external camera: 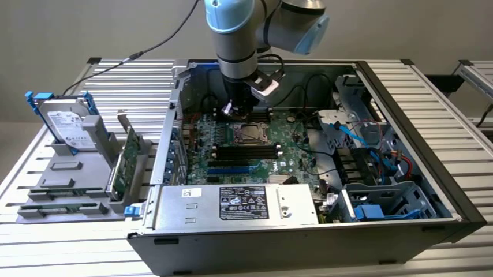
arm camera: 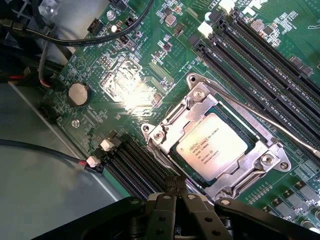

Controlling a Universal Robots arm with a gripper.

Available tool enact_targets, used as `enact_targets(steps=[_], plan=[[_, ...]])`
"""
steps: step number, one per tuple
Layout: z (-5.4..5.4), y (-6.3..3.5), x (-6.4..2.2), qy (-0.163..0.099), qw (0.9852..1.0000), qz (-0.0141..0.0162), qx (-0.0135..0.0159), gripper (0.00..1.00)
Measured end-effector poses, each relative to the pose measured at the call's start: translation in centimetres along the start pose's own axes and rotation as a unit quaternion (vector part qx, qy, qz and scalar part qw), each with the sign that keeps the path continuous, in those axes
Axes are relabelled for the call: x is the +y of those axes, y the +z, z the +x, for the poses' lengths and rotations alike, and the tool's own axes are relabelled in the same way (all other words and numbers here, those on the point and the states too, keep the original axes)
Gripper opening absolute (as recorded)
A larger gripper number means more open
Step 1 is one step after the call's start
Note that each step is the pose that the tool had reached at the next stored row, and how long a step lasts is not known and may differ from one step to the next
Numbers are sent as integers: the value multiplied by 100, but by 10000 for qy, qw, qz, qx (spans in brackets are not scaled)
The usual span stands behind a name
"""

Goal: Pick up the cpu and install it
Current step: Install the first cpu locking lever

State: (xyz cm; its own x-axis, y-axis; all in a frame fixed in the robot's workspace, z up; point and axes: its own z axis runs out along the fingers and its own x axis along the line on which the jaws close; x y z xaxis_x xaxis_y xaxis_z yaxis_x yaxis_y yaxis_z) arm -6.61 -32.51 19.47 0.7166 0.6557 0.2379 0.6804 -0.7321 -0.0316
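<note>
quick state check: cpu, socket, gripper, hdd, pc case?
cpu: seated in the socket, silver top up
socket: metal frame around the cpu, lever unlatched
gripper: shut, empty, just beside the socket
hdd: upright in the grey rack, outside the case
case: side open, motherboard exposed

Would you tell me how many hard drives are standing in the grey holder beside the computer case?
1: the hard drive stands upright at the far end of the grey holder, at the exterior view's left, outside the computer case. Others may be hidden inside the case.

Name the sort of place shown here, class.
Probably a robotics lab bench for computer assembly: an open PC case on a slatted metal table, a robot arm, and a rack of spare parts.
</note>
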Motion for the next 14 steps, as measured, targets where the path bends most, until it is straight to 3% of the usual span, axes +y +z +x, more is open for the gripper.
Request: enact_targets(steps=[14], plan=[[6, 1, 6, 18, 10000, -12, -6, 11]])
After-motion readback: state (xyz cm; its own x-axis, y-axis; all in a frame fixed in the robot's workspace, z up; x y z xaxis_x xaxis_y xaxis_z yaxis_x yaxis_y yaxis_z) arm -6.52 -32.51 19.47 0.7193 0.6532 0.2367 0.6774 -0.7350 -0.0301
